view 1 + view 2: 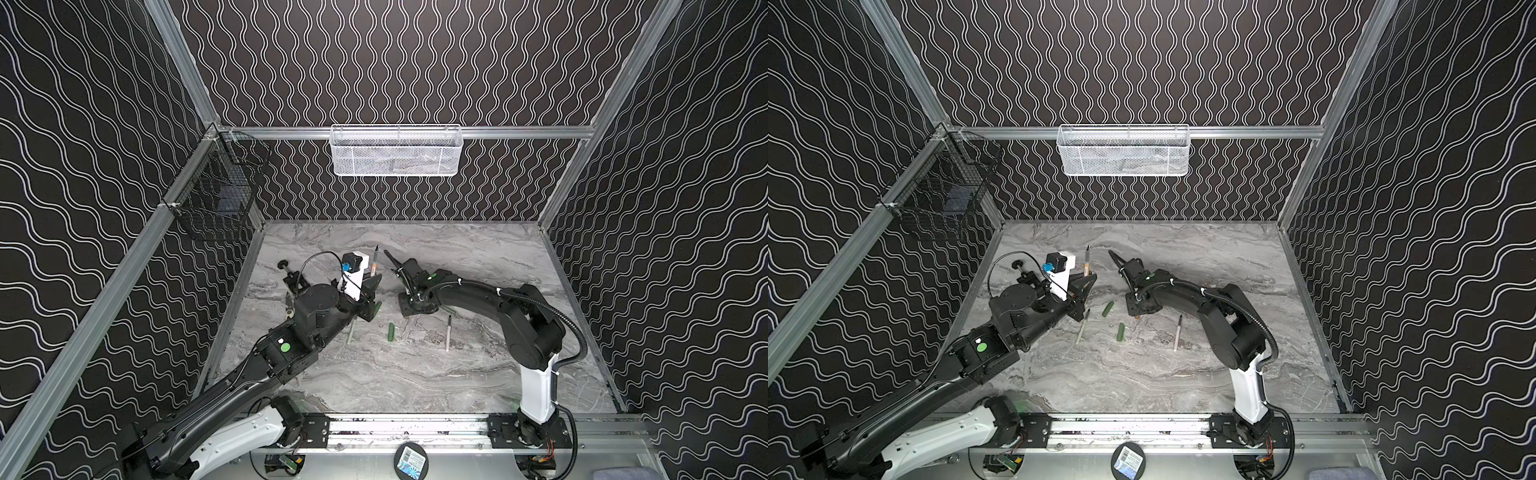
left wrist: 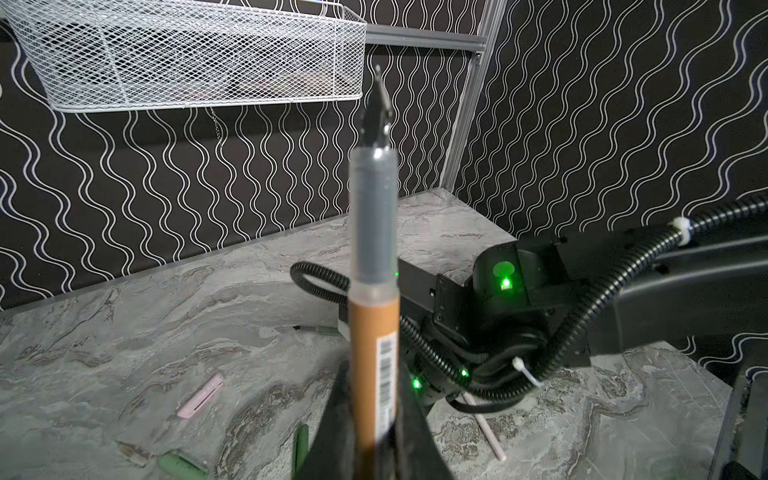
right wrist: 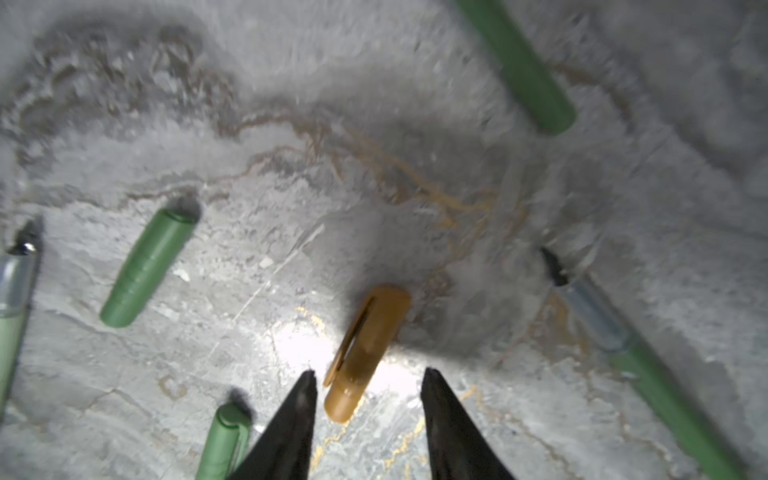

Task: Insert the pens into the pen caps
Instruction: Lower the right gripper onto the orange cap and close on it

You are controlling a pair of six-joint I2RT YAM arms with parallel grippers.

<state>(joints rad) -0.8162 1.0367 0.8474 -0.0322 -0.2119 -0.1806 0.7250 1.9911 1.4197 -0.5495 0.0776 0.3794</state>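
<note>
**A:** Where is the tan-gold pen (image 2: pixel 374 332)?

**B:** Upright with its dark tip up. The left end effector (image 2: pixel 374 411) is clamped on its lower barrel and holds it above the grey marbled surface (image 1: pixel 415 374).

**A:** And the gold-brown cap (image 3: pixel 368 332)?

**B:** It lies flat on the surface under the right end effector (image 3: pixel 370 373). Those jaws stand apart, one on each side of the cap's near end. The view is blurred, so I cannot tell whether either one touches it.

**A:** The rest?

**B:** All lying loose on the surface. A dark green cap (image 3: pixel 147 270) sits near a pale green pen (image 3: pixel 12 299). A second green cap (image 3: pixel 224 440) is just beside the right end effector, and a green pen (image 3: pixel 665 395) lies on its other side. In the left wrist view a pink cap (image 2: pixel 201 395) and a pink-white pen (image 2: pixel 486 432) lie well apart.
</note>
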